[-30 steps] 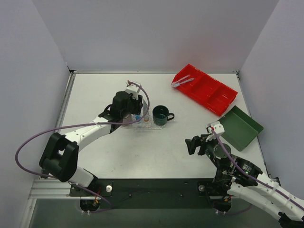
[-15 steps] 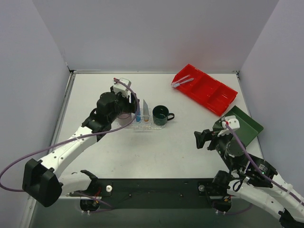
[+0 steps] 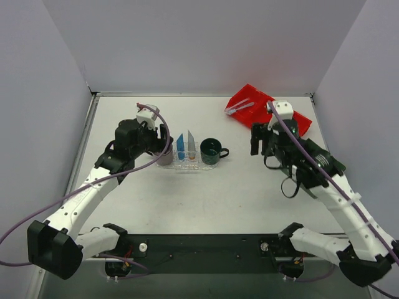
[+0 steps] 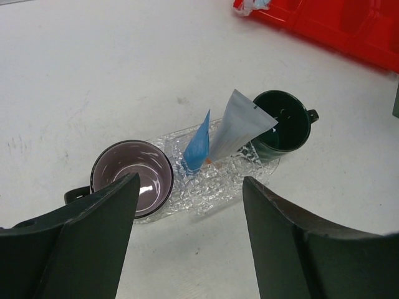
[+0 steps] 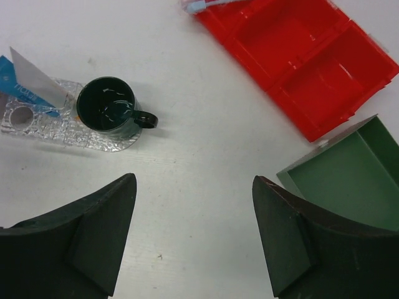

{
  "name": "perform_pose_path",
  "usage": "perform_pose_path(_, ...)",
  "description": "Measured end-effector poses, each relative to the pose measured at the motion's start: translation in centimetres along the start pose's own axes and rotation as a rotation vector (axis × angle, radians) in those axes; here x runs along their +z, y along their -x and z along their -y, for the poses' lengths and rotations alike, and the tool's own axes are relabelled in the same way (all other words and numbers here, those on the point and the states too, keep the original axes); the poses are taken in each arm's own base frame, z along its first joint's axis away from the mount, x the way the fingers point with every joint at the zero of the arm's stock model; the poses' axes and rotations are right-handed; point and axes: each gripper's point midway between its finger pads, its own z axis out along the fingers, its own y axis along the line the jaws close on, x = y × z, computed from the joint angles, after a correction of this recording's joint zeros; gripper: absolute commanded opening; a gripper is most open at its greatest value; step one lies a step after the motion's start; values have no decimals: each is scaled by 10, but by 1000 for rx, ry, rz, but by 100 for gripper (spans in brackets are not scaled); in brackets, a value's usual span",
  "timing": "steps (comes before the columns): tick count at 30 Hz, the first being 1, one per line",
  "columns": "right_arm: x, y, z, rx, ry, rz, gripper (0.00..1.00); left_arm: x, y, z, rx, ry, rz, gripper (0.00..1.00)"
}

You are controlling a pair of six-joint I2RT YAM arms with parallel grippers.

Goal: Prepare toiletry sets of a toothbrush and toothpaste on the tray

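Observation:
The clear glittery tray (image 3: 184,166) lies mid-table. A blue tube (image 3: 180,147) and a white tube (image 3: 191,144) stand side by side on it; both show in the left wrist view, blue tube (image 4: 197,142), white tube (image 4: 240,122), tray (image 4: 218,184). Wrapped toothbrushes (image 3: 240,108) lie in the far end of the red bin (image 3: 274,119). My left gripper (image 3: 163,141) is open and empty, just left of the tray and above it (image 4: 190,180). My right gripper (image 3: 257,141) is open and empty, raised between the mug and the red bin (image 5: 193,179).
A mauve cup (image 3: 165,156) stands on the tray's left end and a dark green mug (image 3: 210,151) on its right end. A dark green rectangular tray (image 5: 349,171) lies at the right, mostly hidden under my right arm in the top view.
My left gripper has drawn back to the left off the tray, uncovering the two standing tubes. My right arm has swung from the near right up to beside the red bin.

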Motion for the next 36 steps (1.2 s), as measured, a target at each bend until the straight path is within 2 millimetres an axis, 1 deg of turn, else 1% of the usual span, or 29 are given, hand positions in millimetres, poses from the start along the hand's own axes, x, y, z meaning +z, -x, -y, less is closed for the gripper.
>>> perform_pose_path(2,24,4,2,15,-4,-62,68,0,-6,-2,-1,10,-26,77)
perform_pose_path(3,34,5,2,14,-4,-86,67,0,-9,-3,-1,17,-39,77)
perform_pose_path(5,60,4,-1,5,6,-153,65,0,-13,-6,0,31,-56,77)
perform_pose_path(8,96,2,-6,-7,31,-233,65,-1,-14,-7,2,39,-63,77)
perform_pose_path(11,129,2,-7,-12,63,-289,66,-2,-15,-8,4,40,-67,77)
perform_pose_path(15,168,8,1,0,87,-324,66,-3,-15,-8,4,42,-69,77)
perform_pose_path(18,203,9,16,18,94,-346,65,-4,-13,-7,4,40,-60,77)
perform_pose_path(22,247,-6,29,16,107,-398,63,-5,-11,-5,3,30,-52,77)
perform_pose_path(24,267,-17,26,4,134,-428,62,-4,-12,-4,1,23,-57,76)
perform_pose_path(29,314,-42,11,-2,208,-462,61,0,-18,-4,-4,17,-78,76)
perform_pose_path(33,342,-57,3,8,254,-466,59,1,-19,-4,-6,16,-83,76)
perform_pose_path(36,354,-62,0,15,275,-448,59,3,-22,-4,-7,17,-92,76)
